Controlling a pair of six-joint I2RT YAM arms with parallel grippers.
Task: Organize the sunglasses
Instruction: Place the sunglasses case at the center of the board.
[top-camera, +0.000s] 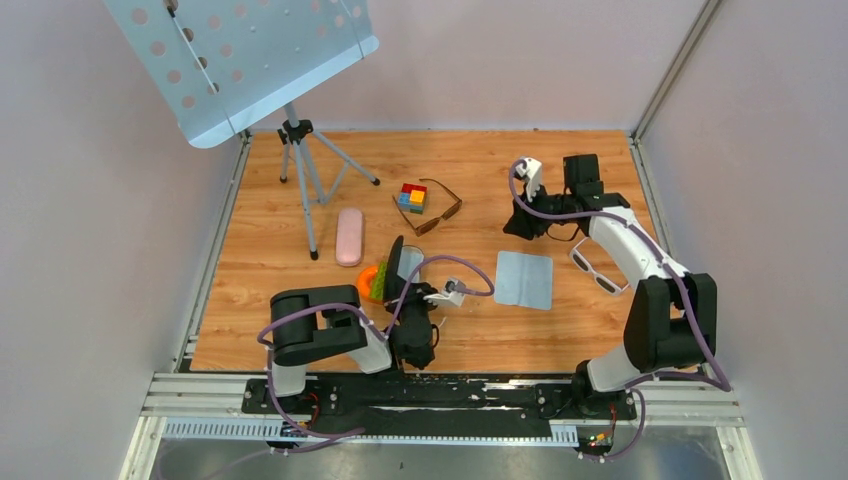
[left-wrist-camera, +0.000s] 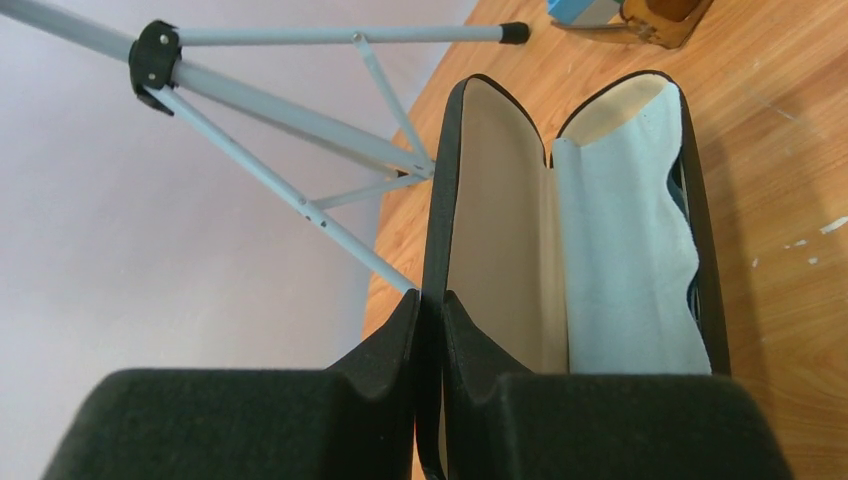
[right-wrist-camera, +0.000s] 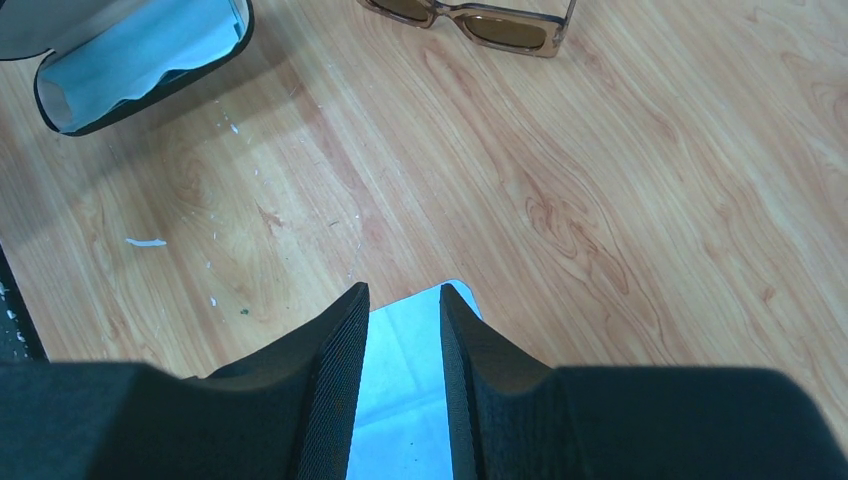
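left gripper is right up in the wrist cam, fingers pressed together on the thin rim of the black case. it's pinching the edge of the cream-lined half. the case sits open on the wooden table, and a light blue cloth in the case covers the other half.

right gripper hangs over to the right of the case with its fingers spread a bit and nothing pinched. through the gap you can see the corner of a loose cloth, which lies flat on the table right of the case. can't tell if the fingertips actually touch it.

the sunglasses, brown frame with tinted lenses, lie on the table just past the far end of the case, a bit to its right, temple arms unfolded. neither gripper is touching them.

other stuff: a colored block also past the case's far end, a pink case off to the case's left, an orange and green thing tucked against the case's left side, white glasses well off to its right, and a stand's tripod further left and back.
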